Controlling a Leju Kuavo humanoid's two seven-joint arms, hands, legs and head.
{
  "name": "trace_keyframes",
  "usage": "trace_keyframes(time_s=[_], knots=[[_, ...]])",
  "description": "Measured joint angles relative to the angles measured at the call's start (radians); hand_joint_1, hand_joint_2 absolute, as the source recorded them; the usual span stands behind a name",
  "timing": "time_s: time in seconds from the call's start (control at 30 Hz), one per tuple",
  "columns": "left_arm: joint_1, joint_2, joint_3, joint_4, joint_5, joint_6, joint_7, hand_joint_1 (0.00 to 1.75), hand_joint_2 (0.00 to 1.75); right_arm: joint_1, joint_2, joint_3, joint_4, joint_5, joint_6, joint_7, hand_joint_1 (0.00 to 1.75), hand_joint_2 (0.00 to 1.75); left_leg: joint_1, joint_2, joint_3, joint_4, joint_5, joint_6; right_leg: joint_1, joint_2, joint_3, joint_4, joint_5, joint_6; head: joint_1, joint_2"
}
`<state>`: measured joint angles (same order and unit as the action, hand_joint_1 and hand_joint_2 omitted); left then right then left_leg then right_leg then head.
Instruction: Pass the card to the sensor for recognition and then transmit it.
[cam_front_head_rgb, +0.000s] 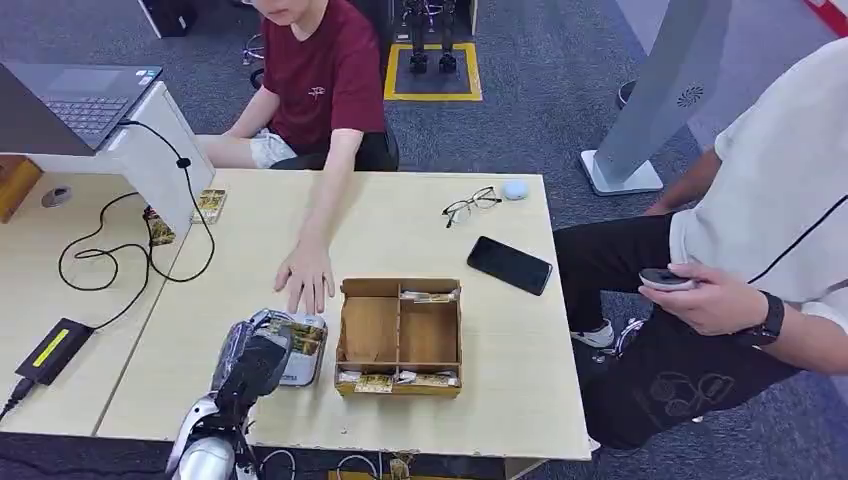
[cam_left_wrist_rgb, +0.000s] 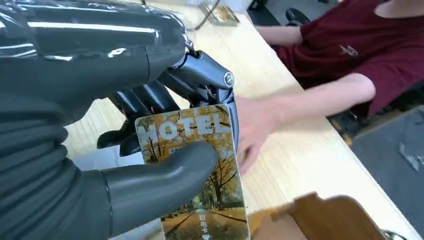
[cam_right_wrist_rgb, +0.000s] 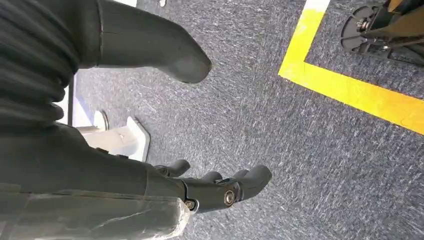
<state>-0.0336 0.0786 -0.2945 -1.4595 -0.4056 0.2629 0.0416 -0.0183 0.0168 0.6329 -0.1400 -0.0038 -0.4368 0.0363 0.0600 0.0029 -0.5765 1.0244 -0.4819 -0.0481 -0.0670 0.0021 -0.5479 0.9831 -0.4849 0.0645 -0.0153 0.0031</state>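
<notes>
one card pinched in left robot hand; right robot hand spread, empty; one wooden box, cards in edge slots.

— What carries everything here?
— A pale wooden worktop, with a second one butted against its left side.
— And lying on it?
— An open brown cardboard box with compartments, a flat grey sensor pad just beside it, a black phone, wire-rimmed glasses, a small white round object, a black cable, a black power adapter, and a person's hand.
</notes>
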Motion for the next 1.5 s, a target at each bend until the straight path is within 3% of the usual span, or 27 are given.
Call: trace_keyframes(time_s=[0.8,1.5], knots=[[-0.023,-0.006,0.0,0.095,-0.041,0.019,0.027,1.75,1.75,-0.002,0.005,0.022,0.0,0.011,0.003,0.006,0.0,1.75,0.0,0.0,0.0,0.0,0.0,0.0,0.0,0.0,0.0,0.0,0.0,0.0,0.0,0.0],[-0.026,-0.031,0.057,0.169,-0.13,0.098,0.03,1.75,1.75,-0.005,0.006,0.039,0.0,0.014,0.003,0.01,0.0,1.75,0.0,0.0,0.0,0.0,0.0,0.0,0.0,0.0,0.0,0.0,0.0,0.0,0.0,0.0]])
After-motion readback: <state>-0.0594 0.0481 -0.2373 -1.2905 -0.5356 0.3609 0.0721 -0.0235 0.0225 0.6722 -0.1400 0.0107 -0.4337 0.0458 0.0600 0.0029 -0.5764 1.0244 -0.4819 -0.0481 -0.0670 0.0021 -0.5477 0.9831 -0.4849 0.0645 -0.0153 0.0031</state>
